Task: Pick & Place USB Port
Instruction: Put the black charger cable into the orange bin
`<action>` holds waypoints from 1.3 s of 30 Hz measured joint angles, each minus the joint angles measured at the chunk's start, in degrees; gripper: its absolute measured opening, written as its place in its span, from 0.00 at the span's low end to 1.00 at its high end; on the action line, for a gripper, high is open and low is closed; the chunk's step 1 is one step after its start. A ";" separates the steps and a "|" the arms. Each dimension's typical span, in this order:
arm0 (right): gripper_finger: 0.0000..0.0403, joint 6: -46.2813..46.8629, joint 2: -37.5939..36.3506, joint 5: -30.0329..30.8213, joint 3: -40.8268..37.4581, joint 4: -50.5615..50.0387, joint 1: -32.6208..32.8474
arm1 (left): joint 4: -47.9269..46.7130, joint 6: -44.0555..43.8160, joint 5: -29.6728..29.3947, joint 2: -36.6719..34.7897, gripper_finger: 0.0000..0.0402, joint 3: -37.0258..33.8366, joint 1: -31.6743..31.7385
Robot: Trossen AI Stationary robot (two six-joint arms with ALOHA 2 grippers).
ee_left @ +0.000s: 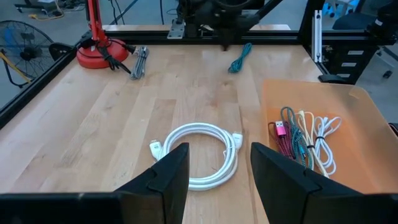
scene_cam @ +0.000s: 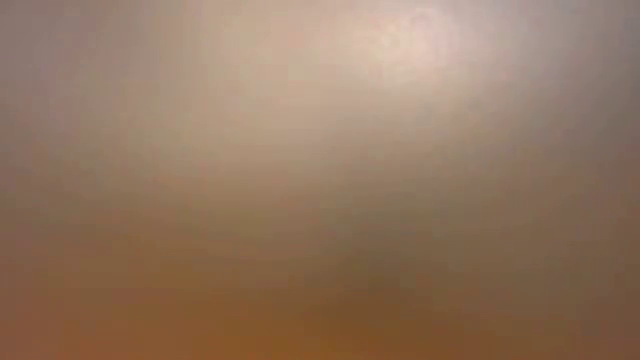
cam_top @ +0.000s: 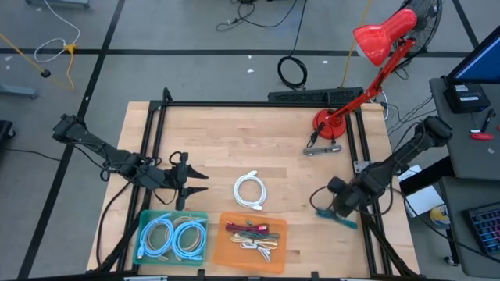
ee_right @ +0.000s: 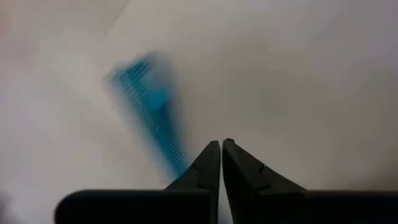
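A: Teal braided USB cable (cam_top: pixel 337 218) lies on the wooden table (cam_top: pixel 234 140) at its right edge; the right gripper (ee_right: pixel 221 149), fingers pressed together, holds nothing.

B: And the left gripper (ee_left: pixel 219 168)?

A: Parted, empty, before the coiled white cable (ee_left: pixel 202 152).

centre boards bare | white cable coil (cam_top: pixel 250 190) mid-table | red lamp (cam_top: pixel 334 121) (far right corner)

Grey tiled floor (cam_top: pixel 195 70) seen around wooden table (cam_top: pixel 258 140). Red desk lamp (cam_top: pixel 375 47) mounted at table's far right corner. Black cable coil (cam_top: pixel 293 72) left on floor beyond lamp. Fan (ee_left: pixel 18 53) visible beside table.
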 joint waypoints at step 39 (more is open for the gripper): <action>0.53 -73.15 10.28 15.90 -0.37 16.52 -63.84 | -0.42 0.56 -1.29 0.00 0.43 0.00 0.00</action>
